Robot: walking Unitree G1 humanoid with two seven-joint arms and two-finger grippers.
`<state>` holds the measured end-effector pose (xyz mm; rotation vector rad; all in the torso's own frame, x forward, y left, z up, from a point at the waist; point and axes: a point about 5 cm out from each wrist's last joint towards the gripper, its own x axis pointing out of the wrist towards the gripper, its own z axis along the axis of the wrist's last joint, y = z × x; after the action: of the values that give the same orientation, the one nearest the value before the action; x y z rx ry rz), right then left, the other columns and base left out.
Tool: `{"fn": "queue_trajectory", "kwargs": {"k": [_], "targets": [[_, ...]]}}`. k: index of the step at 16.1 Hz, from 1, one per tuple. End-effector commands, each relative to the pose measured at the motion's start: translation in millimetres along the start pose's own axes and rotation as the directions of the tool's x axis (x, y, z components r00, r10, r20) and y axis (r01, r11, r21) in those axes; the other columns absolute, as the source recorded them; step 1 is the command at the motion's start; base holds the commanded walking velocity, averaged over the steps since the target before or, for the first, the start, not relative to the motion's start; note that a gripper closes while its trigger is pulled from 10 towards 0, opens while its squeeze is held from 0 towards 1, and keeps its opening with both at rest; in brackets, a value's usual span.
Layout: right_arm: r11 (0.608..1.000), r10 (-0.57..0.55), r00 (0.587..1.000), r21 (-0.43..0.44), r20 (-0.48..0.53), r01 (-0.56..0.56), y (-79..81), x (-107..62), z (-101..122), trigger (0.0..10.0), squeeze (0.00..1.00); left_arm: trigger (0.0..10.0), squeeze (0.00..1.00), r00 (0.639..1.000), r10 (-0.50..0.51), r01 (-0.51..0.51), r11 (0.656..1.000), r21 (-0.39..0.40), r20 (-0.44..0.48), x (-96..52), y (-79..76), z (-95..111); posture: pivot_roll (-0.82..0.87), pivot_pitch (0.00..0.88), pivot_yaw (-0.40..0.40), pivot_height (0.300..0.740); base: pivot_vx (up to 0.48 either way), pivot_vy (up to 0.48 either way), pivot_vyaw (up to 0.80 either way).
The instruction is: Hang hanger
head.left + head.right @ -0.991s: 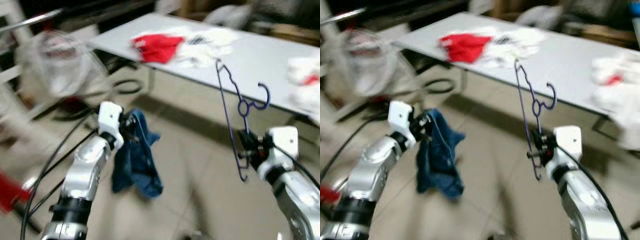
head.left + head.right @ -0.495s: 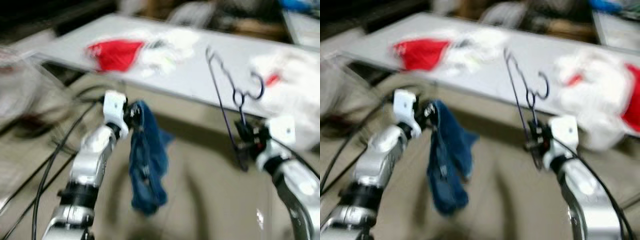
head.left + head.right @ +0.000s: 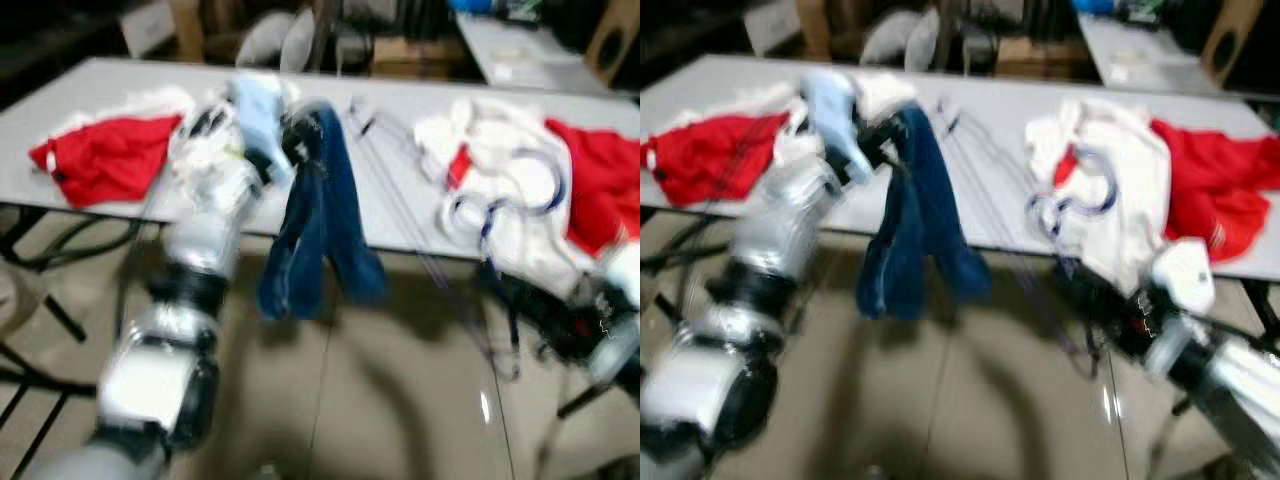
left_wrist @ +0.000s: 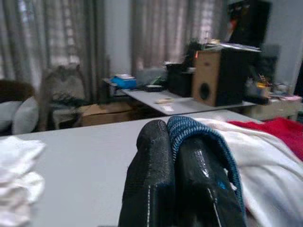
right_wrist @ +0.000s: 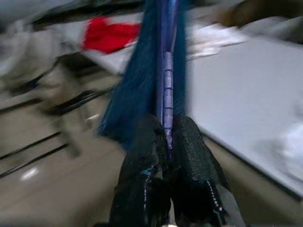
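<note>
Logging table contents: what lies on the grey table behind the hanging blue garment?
On the grey table: a red cloth toward the left, white clothes and a red garment toward the right. The blue garment, held by the left gripper, hides the strip behind it.

The surface (image 3: 120, 85) was pale grey. A red cloth (image 3: 105, 155) lay at its 9 o'clock end and another red cloth (image 3: 600, 185) at 3 o'clock, with white cloths (image 3: 495, 170) between them. A dark blue garment (image 3: 320, 215) hung from black fingers (image 4: 151, 189) on a silver arm (image 3: 195, 250). The hanger (image 5: 167, 80) was blue-violet, clamped between black fingers (image 5: 189, 165). The floor (image 3: 380, 400) was beige tile.
</note>
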<state>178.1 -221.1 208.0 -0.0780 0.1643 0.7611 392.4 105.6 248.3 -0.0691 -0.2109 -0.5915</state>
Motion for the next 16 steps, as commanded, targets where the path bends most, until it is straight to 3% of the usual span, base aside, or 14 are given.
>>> {"fn": "queue_trajectory", "kwargs": {"k": [1, 4, 6, 7, 8, 10, 11, 12, 13, 14, 15, 16], "targets": [[0.999, 0.033, 0.999, -0.005, 0.008, -0.033, 0.2, -11.6, 8.7, 10.0, 0.00, 10.0, 0.00, 0.995, -0.085, 0.084, 0.996, 0.015, 0.056, 16.7, -17.6, 16.5, -0.14, 0.000, 0.043, 0.740, 0.450, 0.000, 0.00], [0.995, 0.091, 0.996, 0.032, -0.019, -0.091, 3.5, -38.2, 18.3, 10.0, 0.00, 10.0, 0.00, 0.994, -0.109, 0.106, 0.991, 0.081, 0.025, 40.3, -20.2, 36.3, -0.17, 0.000, 0.073, 0.740, 0.444, 0.000, 0.00], [0.993, 0.106, 0.986, 0.074, -0.131, -0.097, 9.6, -45.0, 5.5, 10.0, 0.00, 10.0, 0.00, 0.989, -0.151, 0.149, 0.978, 0.143, 0.001, 52.9, -30.4, 49.5, -0.18, 0.000, 0.084, 0.740, 0.439, 0.000, 0.00], [0.996, 0.077, 0.977, 0.057, -0.199, -0.067, 10.0, -39.5, -3.7, 10.0, 0.00, 10.0, 0.00, 0.983, -0.179, 0.173, 0.978, 0.117, 0.040, 65.3, -46.5, 67.5, -0.19, 0.000, 0.090, 0.740, 0.428, 0.000, 0.00], [0.999, 0.046, 0.975, 0.020, -0.219, -0.043, 7.7, -36.6, -6.1, 10.0, 0.00, 10.0, 0.00, 0.980, -0.188, 0.181, 0.978, 0.101, 0.065, 70.0, -53.3, 76.5, -0.19, 0.000, 0.090, 0.740, 0.428, 0.000, 0.00], [0.999, -0.052, 0.970, -0.011, -0.237, 0.051, -0.7, -29.7, -10.1, 10.0, 0.00, 10.0, 0.00, 0.951, -0.216, 0.233, 0.971, -0.051, 0.221, 78.1, -67.8, 113.2, -0.22, 0.000, 0.114, 0.740, 0.411, 0.000, 0.00], [0.994, -0.105, 0.972, -0.051, -0.212, 0.096, -3.4, -22.6, -11.1, 10.0, 0.00, 10.0, 0.00, 0.937, -0.182, 0.231, 0.963, -0.139, 0.297, 78.4, -65.7, 130.2, -0.23, 0.000, 0.124, 0.740, 0.405, 0.000, 0.00], [0.992, -0.121, 0.975, -0.056, -0.189, 0.113, -3.0, -16.2, -11.7, 10.0, 0.00, 10.0, 0.00, 0.943, -0.155, 0.201, 0.970, -0.135, 0.295, 77.2, -60.2, 130.1, -0.24, 0.000, 0.129, 0.740, 0.398, 0.000, 0.00], [0.995, -0.097, 0.980, -0.051, -0.173, 0.090, 2.1, -6.5, -13.1, 10.0, 0.00, 10.0, 0.00, 0.963, -0.122, 0.143, 0.987, -0.071, 0.240, 75.1, -52.5, 117.0, -0.24, 0.000, 0.128, 0.740, 0.401, 0.000, 0.00], [0.995, -0.095, 0.983, -0.041, -0.157, 0.089, 5.0, 8.5, -17.0, 10.0, 0.00, 10.0, 0.00, 0.971, -0.124, 0.142, 0.987, -0.077, 0.204, 73.2, -49.4, 101.6, -0.23, 0.000, 0.110, 0.740, 0.398, 0.000, 0.00], [0.992, -0.123, 0.984, -0.041, -0.132, 0.118, 3.1, 19.2, -18.7, 10.0, 0.00, 10.0, 0.00, 0.968, -0.140, 0.165, 0.980, -0.108, 0.206, 72.8, -50.8, 96.4, -0.22, 0.000, 0.094, 0.740, 0.401, 0.000, 0.00], [0.965, -0.261, 0.963, -0.026, -0.066, 0.260, -11.9, 45.7, -21.3, 10.0, 0.00, 10.0, 0.00, 0.935, -0.224, 0.283, 0.938, -0.199, 0.275, 73.4, -60.9, 98.1, -0.21, 0.000, 0.075, 0.740, 0.405, 0.000, 0.00]]}}
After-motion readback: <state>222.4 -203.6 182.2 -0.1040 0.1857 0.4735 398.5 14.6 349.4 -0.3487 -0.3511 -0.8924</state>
